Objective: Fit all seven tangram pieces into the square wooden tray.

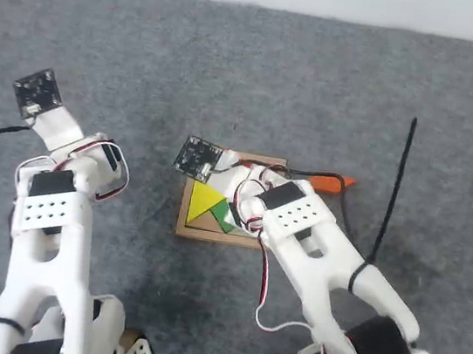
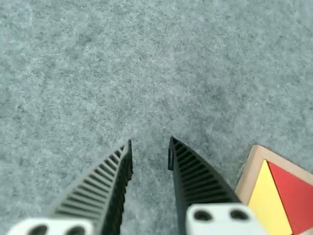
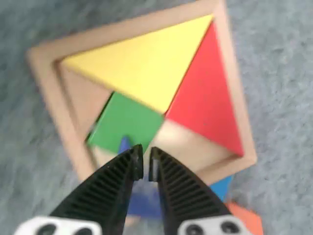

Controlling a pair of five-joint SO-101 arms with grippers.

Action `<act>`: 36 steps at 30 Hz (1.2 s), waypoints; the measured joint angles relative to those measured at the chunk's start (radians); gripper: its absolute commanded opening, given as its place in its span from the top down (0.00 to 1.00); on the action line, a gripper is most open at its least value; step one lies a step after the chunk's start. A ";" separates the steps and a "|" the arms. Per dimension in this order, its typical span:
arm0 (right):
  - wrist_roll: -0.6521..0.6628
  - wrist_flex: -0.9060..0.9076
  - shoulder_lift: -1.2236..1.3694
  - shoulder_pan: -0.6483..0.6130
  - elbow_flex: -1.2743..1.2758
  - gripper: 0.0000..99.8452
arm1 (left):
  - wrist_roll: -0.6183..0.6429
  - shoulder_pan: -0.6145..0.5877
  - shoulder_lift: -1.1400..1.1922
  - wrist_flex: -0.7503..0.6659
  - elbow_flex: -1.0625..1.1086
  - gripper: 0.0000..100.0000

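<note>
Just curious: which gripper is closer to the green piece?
Right. The right gripper hangs at the green piece in the tray; the left gripper is off to the tray's side.

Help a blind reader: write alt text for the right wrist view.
The right hand, nearly shut, hangs over a square wooden tray holding a yellow triangle, a red triangle and a green square; part of the tray floor is bare.

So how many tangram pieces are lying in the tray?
3 clearly: yellow triangle, red triangle beside it, green square touching the yellow. A blue piece under the right gripper may be a fourth.
</note>
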 measured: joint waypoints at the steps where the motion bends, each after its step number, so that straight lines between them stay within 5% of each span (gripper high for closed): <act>1: -0.008 -0.018 0.017 -0.002 0.000 0.99 | 0.000 0.000 0.000 0.000 0.000 0.87; 21: 0.054 0.041 0.046 -0.092 0.000 0.99 | 0.000 0.000 0.000 0.000 0.000 0.87; 36: 0.009 0.100 -0.068 -0.044 0.000 0.99 | 0.000 0.000 0.000 0.000 0.000 0.87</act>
